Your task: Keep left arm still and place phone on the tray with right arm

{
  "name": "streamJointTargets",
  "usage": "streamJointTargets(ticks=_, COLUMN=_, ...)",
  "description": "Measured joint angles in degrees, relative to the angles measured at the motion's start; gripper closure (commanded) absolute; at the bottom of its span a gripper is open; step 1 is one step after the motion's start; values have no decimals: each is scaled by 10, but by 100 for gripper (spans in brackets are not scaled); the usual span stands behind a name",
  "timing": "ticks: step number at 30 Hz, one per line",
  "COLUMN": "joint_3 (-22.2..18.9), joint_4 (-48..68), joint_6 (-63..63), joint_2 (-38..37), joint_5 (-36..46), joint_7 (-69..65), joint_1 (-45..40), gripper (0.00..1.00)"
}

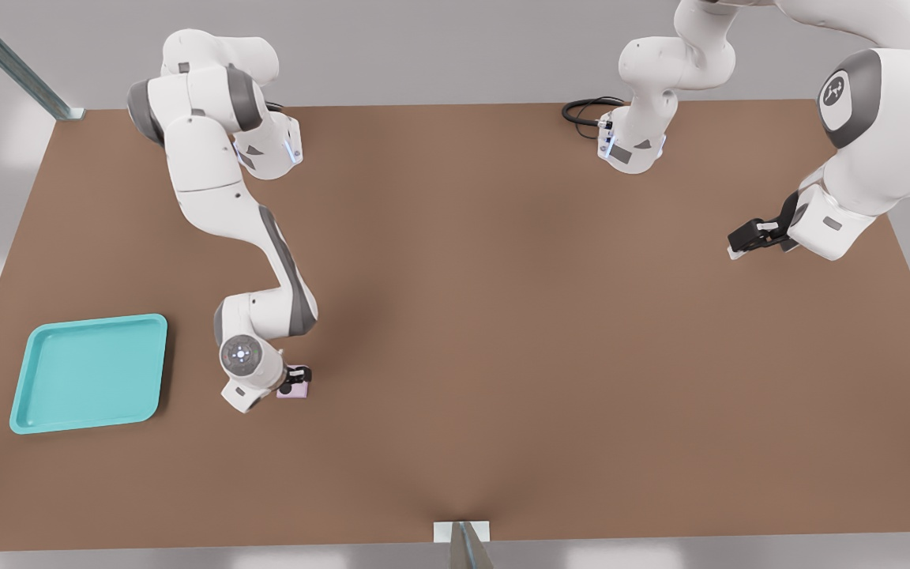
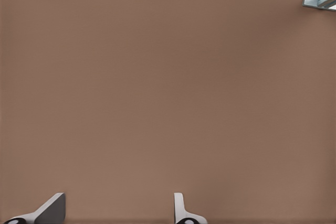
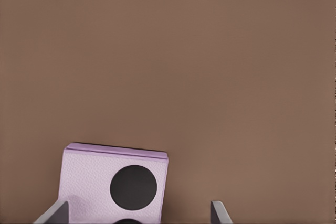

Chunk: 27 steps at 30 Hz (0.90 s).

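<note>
The phone [image 1: 298, 390] is a small pale lilac slab lying flat on the brown table, a little to the front view's right of the tray. In the right wrist view the phone [image 3: 100, 182] shows one full black lens and the edge of a second. My gripper [image 1: 295, 381] is lowered right over it and stands open [image 3: 140, 204]. One fingertip [image 3: 55, 214] overlaps the phone's edge and the other [image 3: 220, 212] stands clear of its opposite side. The turquoise tray [image 1: 88, 371] lies near the front view's left edge with nothing in it.
The parked arm's gripper [image 1: 755, 237] hangs over the table at the front view's right. A black cable [image 1: 585, 111] loops at that arm's base. A metal post [image 1: 463, 541] stands at the near table edge and another [image 1: 20, 71] at the far left corner.
</note>
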Motion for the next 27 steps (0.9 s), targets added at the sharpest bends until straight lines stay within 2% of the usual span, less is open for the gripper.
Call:
streamJointTargets(ticks=6, joint_3=-19, joint_4=27, joint_6=-26, joint_2=-2, joint_5=99, joint_7=2, joint_1=-6, gripper=0)
streamJointTargets(ticks=12, joint_3=-25, joint_4=26, joint_6=-42, joint_2=-1, joint_5=150, joint_7=0, joint_1=-9, gripper=0)
streamJointTargets(ticks=18, joint_3=-25, joint_4=16, joint_6=-35, joint_2=-3, joint_5=158, joint_7=-7, joint_1=-9, gripper=0)
streamJointTargets(ticks=27, joint_3=-6, joint_4=-15, joint_6=13, joint_2=-5, joint_5=118, joint_7=-7, joint_1=-8, gripper=0)
